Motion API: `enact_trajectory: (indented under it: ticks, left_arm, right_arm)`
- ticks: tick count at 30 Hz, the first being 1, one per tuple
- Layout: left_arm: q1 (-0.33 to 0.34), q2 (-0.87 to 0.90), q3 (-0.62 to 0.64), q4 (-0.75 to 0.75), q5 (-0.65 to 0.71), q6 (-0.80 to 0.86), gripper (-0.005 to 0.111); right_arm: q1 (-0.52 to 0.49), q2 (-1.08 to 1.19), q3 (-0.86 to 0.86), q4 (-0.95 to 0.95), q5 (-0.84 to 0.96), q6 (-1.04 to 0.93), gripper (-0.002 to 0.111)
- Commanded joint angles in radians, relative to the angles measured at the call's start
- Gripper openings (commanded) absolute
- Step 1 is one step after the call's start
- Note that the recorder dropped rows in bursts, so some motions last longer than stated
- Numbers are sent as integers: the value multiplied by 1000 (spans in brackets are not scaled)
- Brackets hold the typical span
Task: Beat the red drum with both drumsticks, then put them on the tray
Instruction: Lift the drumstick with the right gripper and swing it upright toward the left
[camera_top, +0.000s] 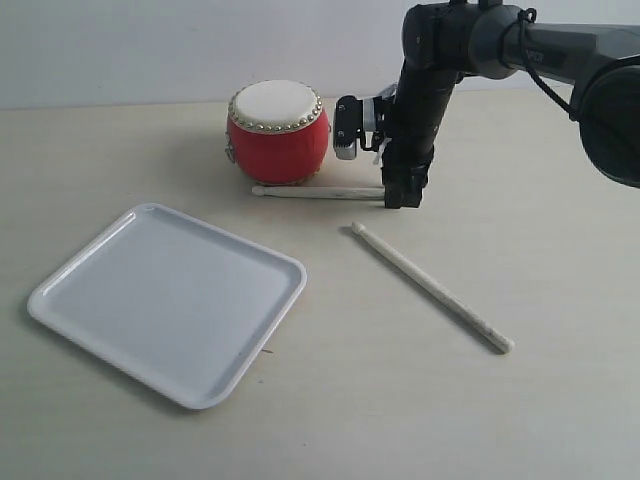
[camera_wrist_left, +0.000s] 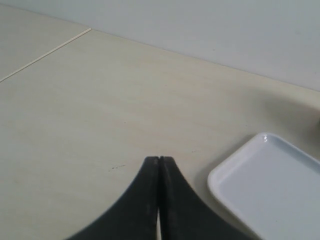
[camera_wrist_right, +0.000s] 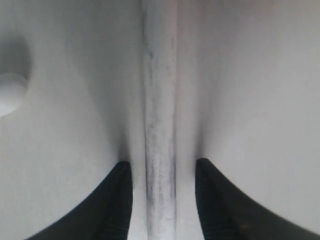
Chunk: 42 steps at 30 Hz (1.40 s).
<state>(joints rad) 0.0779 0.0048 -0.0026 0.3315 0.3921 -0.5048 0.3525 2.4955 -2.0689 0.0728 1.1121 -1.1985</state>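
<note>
One arm (camera_top: 418, 95) bent steeply down, right hand (camera_top: 403, 198) spread astride drumstick (camera_top: 318, 191), seemingly not gripping, left hand (camera_wrist_left: 159, 165) pressed together.

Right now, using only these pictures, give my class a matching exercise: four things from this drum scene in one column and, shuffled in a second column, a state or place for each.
Column A
1. red drum
2. white tray
3. left gripper
4. right gripper

Column B
a. open, fingers either side of the drumstick by the drum
b. nothing lies on it
c. shut, holding nothing
d. stands upright, cream skin on top

Pairs: 1-d, 2-b, 3-c, 4-a
</note>
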Motion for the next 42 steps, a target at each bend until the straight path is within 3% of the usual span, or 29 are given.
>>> enact_trajectory:
  ticks: [1,5,18,24,30,35,42]
  left_arm:
    - [3,-5,3,4,-5,-1,0]
    - [3,-5,3,4,-5,-1,0]
    - [3,-5,3,4,-5,-1,0]
    - [3,-5,3,4,-5,-1,0]
    - [3,-5,3,4,-5,-1,0]
    - [3,-5,3,4,-5,-1,0]
    - [3,-5,3,4,-5,-1,0]
  right_arm:
    - [3,12,-2,-5,-12,-3,21]
    - [3,12,-2,-9,-12,-21,0]
    - [8,-42,-4,-23,109,-93,0]
    - [62,-105,-2,-6,109,-97,0]
    - [150,-187,-2,-6,109,-41,0]
    - [192,-287,-2,4,109,132,0]
    - [187,-418,-2,266,109,227,0]
